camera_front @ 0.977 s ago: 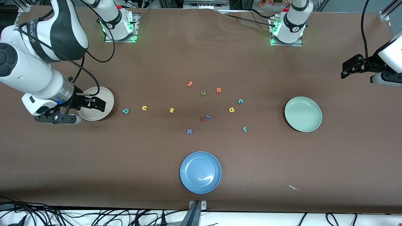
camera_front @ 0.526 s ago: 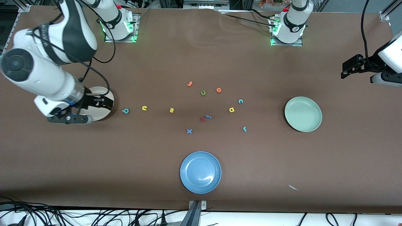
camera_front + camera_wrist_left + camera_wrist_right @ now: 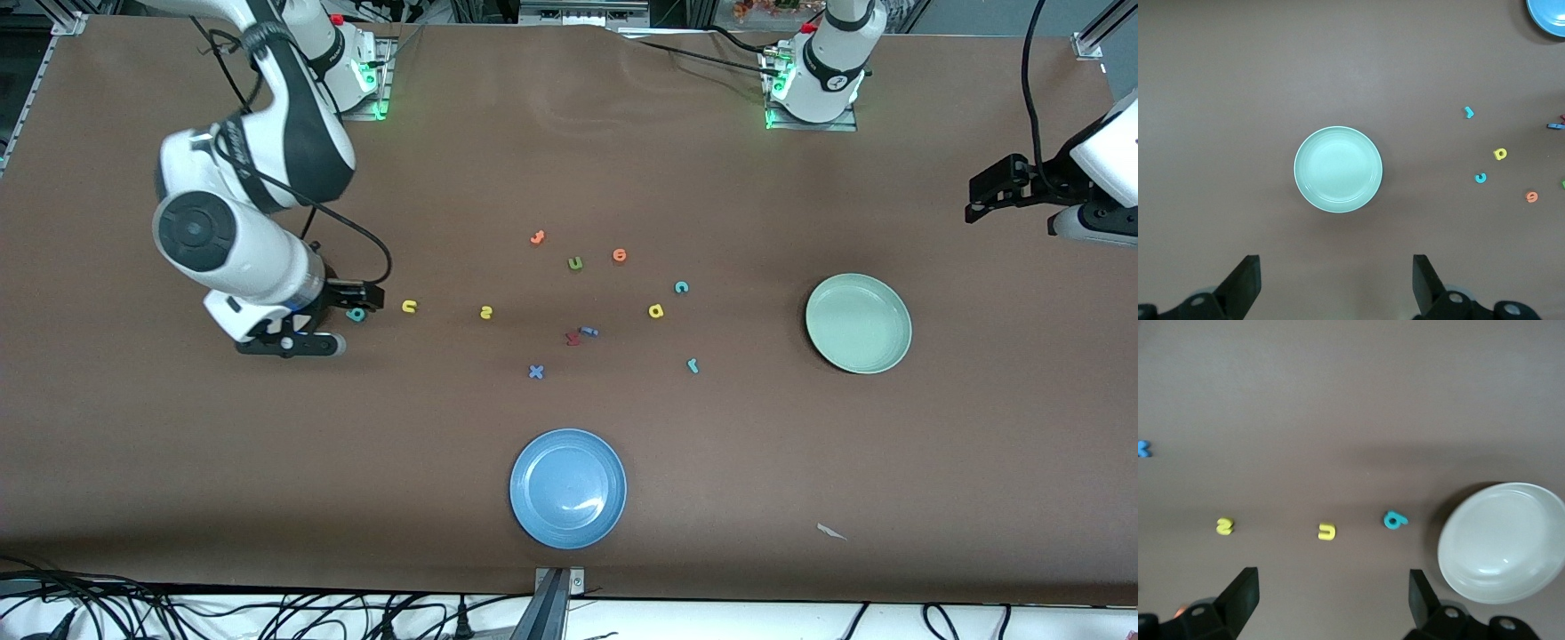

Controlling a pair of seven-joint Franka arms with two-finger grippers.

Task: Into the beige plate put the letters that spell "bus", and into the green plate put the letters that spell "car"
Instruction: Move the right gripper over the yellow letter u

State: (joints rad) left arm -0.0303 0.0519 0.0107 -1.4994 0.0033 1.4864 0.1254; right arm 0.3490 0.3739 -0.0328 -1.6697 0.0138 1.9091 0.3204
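My right gripper [image 3: 354, 300] hangs open and holds nothing, over the table next to the teal "b" [image 3: 356, 313]. Its wrist view shows the open gripper [image 3: 1331, 580], the "b" [image 3: 1394, 519], the yellow "u" [image 3: 1327, 532], the yellow "s" [image 3: 1224, 526] and the beige plate [image 3: 1501, 543]. In the front view the right arm hides that plate. The "u" [image 3: 409, 307] and "s" [image 3: 485, 312] lie in a row with the "b". The teal "c" [image 3: 681, 287], yellow "a" [image 3: 656, 310] and teal "r" [image 3: 693, 365] lie near the green plate [image 3: 858, 323]. My left gripper [image 3: 982, 200] waits open at its end of the table.
A blue plate [image 3: 568, 488] sits nearest the front camera. Mid-table lie a green "u" [image 3: 575, 263], an orange "o" [image 3: 620, 256], another orange letter [image 3: 537, 237], a red and a blue letter [image 3: 578, 336] and a blue "x" [image 3: 535, 372]. A white scrap [image 3: 831, 532] lies near the front edge.
My right arm has swung from over the beige plate toward the middle of the table, and its gripper now hangs by the teal "b". The left arm has not moved.
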